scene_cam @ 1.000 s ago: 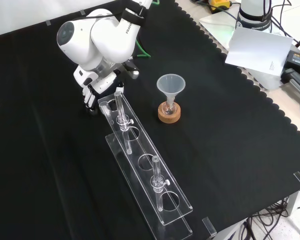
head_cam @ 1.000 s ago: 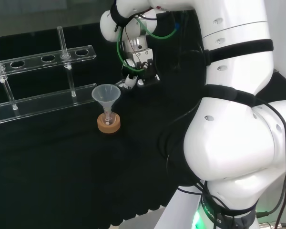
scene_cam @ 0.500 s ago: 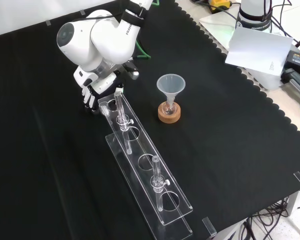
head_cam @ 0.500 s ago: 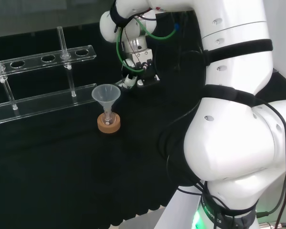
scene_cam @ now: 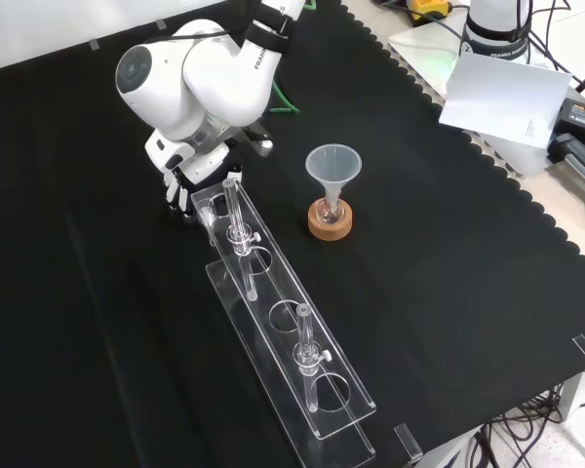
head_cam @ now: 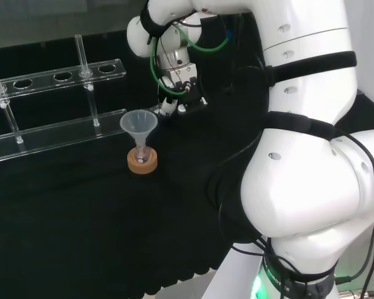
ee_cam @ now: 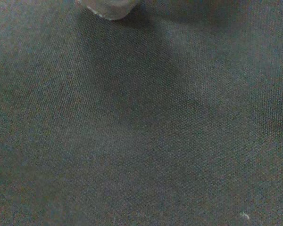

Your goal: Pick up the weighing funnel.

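My hand [head_cam: 176,101] hangs low over the black cloth just behind the big funnel in the head view. In the front view the hand [scene_cam: 180,182] sits at the far end of the clear tube rack [scene_cam: 283,331], close to the cloth. The wrist view looks down on bare black cloth [ee_cam: 141,132], with a blurred pale thing [ee_cam: 108,7] at the picture's edge. What the hand holds, if anything, is hidden by the wrist and the arm's links.
The big funnel [head_cam: 139,126] stands mouth up in a small flask on a cork ring [head_cam: 141,164], apart from the hand. The long clear rack [head_cam: 56,78] carries upright tubes [scene_cam: 236,210]. Papers and cables [scene_cam: 507,93] lie beyond the cloth's scalloped edge.
In the head view the hand has hardly moved. The funnel and the rack have not moved.
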You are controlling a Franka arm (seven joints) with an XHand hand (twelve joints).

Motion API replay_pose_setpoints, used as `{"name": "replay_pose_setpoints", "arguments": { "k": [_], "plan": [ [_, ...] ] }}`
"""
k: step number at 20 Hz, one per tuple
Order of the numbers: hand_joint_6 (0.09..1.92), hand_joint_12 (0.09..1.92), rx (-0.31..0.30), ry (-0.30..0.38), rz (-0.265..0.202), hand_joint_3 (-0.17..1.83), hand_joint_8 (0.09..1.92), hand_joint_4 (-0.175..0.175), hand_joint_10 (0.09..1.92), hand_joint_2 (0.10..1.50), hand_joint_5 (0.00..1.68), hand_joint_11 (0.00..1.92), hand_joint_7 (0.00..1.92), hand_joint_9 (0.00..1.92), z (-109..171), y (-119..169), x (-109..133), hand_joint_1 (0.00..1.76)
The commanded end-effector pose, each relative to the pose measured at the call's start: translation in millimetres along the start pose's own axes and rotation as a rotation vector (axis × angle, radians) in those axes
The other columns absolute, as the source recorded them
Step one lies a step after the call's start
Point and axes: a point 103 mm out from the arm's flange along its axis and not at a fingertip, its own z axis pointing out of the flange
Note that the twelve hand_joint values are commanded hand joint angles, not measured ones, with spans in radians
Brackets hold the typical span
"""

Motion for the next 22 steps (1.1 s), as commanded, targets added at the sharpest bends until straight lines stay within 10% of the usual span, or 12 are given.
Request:
{"name": "replay_pose_setpoints", "arguments": {
  "k": [1,22],
  "plan": [
    [0.23,1.06,-0.053,0.009,0.012,-0.17,0.67,0.175,0.41,1.03,1.44,0.83,0.6,0.92,-23.9,-13.9,-11.3,1.14],
    [0.15,0.89,-0.165,0.009,0.104,-0.17,0.67,0.171,0.27,1.02,1.48,1.04,0.69,1.1,-87.4,-116.7,-54.4,1.14]
  ]
}}
